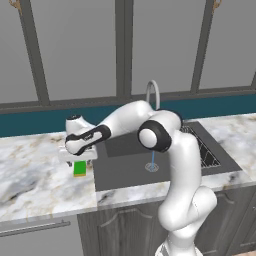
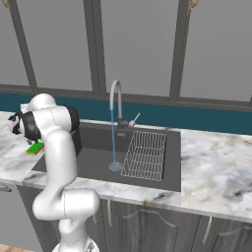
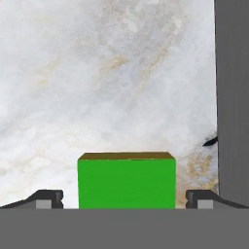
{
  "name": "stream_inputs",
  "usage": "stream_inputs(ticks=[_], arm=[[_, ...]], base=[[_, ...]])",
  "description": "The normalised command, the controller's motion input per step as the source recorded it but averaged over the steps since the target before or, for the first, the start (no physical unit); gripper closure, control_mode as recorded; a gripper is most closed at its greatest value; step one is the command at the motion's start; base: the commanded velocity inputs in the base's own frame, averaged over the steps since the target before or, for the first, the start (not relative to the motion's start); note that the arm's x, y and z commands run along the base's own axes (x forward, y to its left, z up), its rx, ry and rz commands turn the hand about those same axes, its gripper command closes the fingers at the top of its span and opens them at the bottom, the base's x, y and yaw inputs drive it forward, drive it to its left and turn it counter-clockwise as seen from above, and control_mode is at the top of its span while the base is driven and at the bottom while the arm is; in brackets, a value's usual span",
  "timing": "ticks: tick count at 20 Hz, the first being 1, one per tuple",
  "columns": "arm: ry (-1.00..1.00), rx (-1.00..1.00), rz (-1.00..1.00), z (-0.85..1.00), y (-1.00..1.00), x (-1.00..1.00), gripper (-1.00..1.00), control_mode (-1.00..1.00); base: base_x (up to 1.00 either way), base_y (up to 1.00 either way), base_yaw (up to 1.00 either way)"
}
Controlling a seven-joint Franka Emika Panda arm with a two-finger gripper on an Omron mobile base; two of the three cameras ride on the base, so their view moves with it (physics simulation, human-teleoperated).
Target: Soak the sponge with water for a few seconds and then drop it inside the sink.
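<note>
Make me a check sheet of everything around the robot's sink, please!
Surface: marbled counter around a dark recessed sink.
Job's things: green sponge lying flat on the counter, just left of the sink; water running from the faucet down to the drain.
Clutter: wire rack in the sink's right part.
Gripper: gripper open, directly over the sponge, one fingertip on each side, not closed on it.
Cables: nothing seen.
Surroundings: teal wall strip, grey windows behind, dark cabinets below.
</note>
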Motion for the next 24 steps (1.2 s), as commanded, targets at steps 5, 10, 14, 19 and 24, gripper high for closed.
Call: stream_inputs(ticks=[5, 10, 14, 19, 24], arm=[[0.00, 0.00, 0.00, -0.15, 0.00, 0.00, -1.00, -1.00], [0.00, 0.00, 0.00, -0.19, 0.00, -0.01, -1.00, -1.00], [0.00, 0.00, 0.00, -0.22, 0.02, -0.05, -1.00, -1.00], [0.00, 0.00, 0.00, -0.10, 0.02, -0.02, -1.00, -1.00], [0.00, 0.00, 0.00, 0.00, 0.00, 0.00, -1.00, -1.00]], base=[[0.00, 0.00, 0.00], [0.00, 0.00, 0.00], [0.00, 0.00, 0.00], [0.00, 0.00, 0.00], [0.00, 0.00, 0.00]])
